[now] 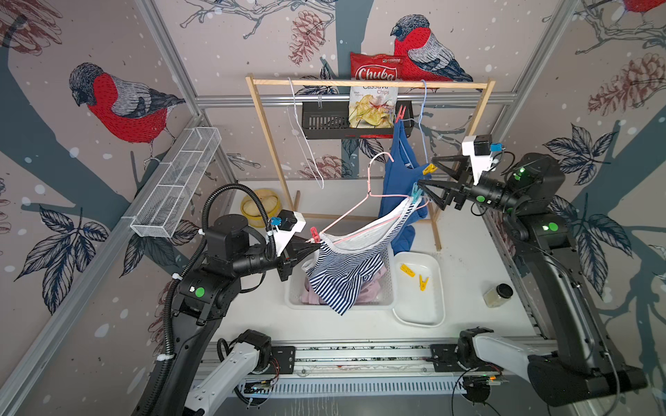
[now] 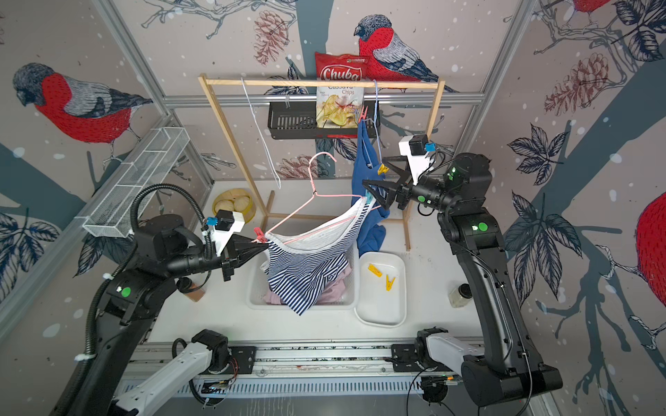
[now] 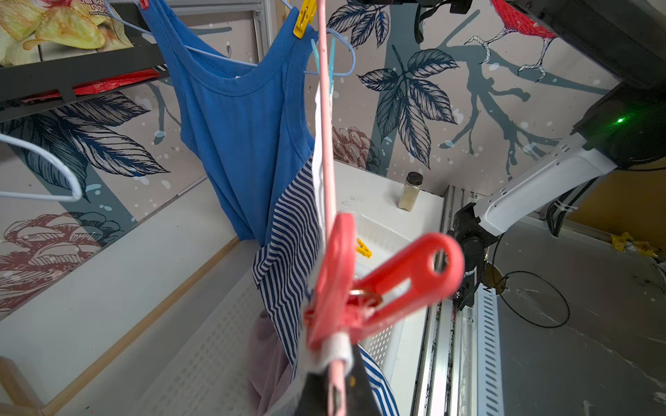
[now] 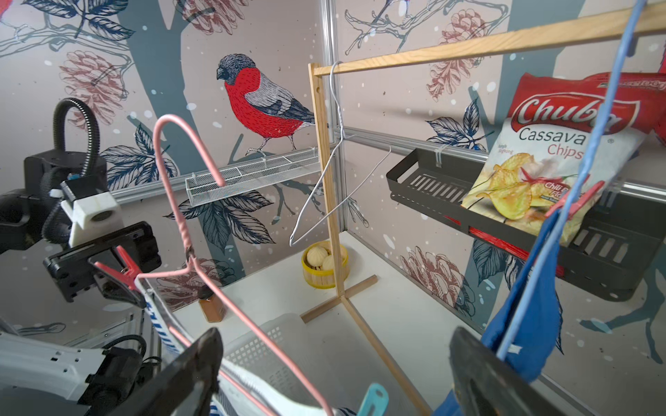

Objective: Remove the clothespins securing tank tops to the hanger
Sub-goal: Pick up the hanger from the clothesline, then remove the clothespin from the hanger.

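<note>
**Pinch the teal peg's tails, not the wire**

You're working the end of the pink wire hanger point(image 1: 347, 216) where the small teal plastic clothespin point(image 1: 416, 192) pins the navy-and-white striped tank top point(image 1: 338, 277). Centre the peg's handle ends between the right fingers point(image 1: 432, 192). These stand wide apart with the peg between them, holding nothing; I can't tell whether one touches it. Squeeze fully, then draw it off, clear of the plain blue tank top point(image 1: 396, 180). The left fingers point(image 1: 306, 248) are clamped on the hanger's other end, just beside the red plastic clothespin point(image 1: 314, 234). Hold that end steady.
</note>
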